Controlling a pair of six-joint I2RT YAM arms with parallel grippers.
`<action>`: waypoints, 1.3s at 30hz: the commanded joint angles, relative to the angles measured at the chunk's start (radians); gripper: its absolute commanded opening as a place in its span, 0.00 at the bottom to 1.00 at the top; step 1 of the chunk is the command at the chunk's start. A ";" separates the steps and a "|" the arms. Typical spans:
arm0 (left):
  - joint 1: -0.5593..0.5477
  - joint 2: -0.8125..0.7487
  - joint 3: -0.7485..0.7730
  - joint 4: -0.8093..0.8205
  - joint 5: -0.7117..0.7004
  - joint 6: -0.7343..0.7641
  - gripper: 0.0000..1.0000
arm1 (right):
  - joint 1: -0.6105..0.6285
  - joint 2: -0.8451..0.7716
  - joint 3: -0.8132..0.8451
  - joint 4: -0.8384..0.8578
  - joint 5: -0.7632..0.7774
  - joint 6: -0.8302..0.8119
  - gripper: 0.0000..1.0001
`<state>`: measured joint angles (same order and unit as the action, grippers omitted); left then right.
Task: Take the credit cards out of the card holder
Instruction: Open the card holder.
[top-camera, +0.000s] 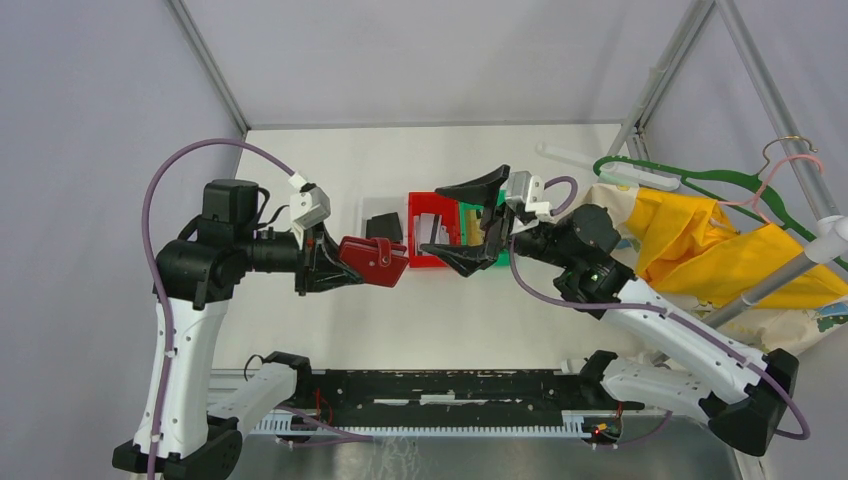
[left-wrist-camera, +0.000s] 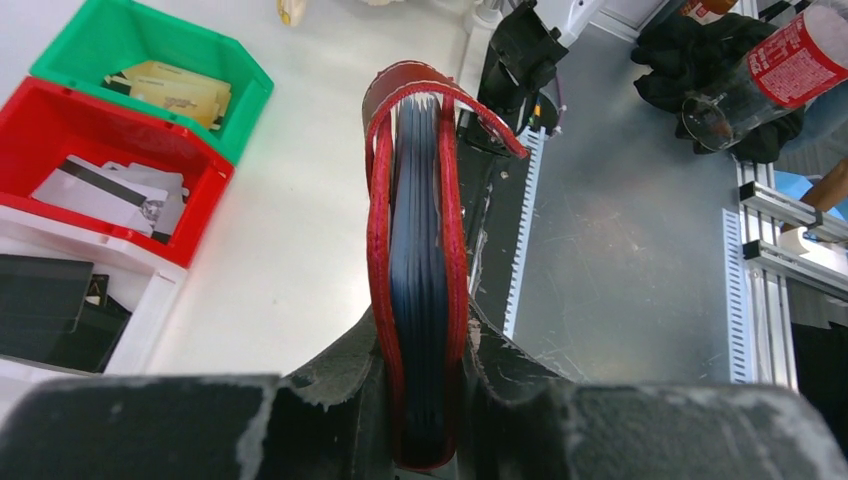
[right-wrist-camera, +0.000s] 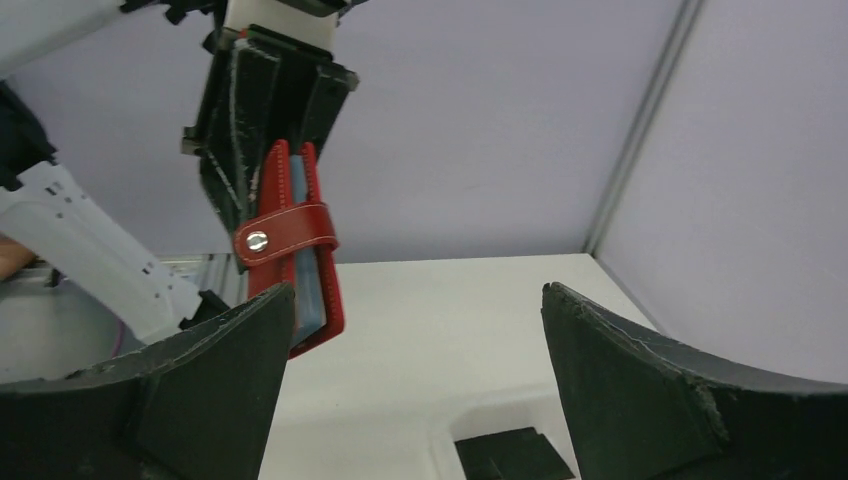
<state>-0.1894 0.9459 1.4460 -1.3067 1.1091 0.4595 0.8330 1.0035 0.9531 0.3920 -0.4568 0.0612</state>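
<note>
Left gripper (top-camera: 328, 264) is clamping the card holder (top-camera: 375, 262) by one edge, in the air left of the bins (top-camera: 432, 232). Right gripper (top-camera: 462, 224) is gaping wide, facing it. Holder is looking light and stiff. Strap (right-wrist-camera: 287, 232) is keeping it snapped closed, so probably pinching there first. Credit cards inside aren't showing; likely stiff, slick. No legible writing is showing.

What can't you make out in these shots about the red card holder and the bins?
- What the card holder contains: left wrist view shows only blue-grey leaf edges; its strap crosses the opening in the right wrist view.
- Its lower end: left wrist view, buried in the left gripper.
- Green bin contents: top view, partly covered by the open right gripper.
- Print on cards in the red bin: too small.
</note>
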 joint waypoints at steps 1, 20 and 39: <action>-0.003 -0.012 0.040 0.094 0.056 -0.011 0.02 | -0.001 0.026 -0.028 0.178 -0.190 0.137 0.98; -0.002 0.005 0.052 0.132 0.134 -0.076 0.02 | 0.084 0.240 0.070 0.279 -0.197 0.160 0.98; -0.002 -0.011 0.031 0.132 0.175 -0.089 0.02 | 0.082 0.385 0.114 0.716 -0.167 0.448 0.55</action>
<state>-0.1860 0.9543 1.4597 -1.1866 1.2049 0.4122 0.9192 1.3727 0.9989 0.9295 -0.6781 0.4278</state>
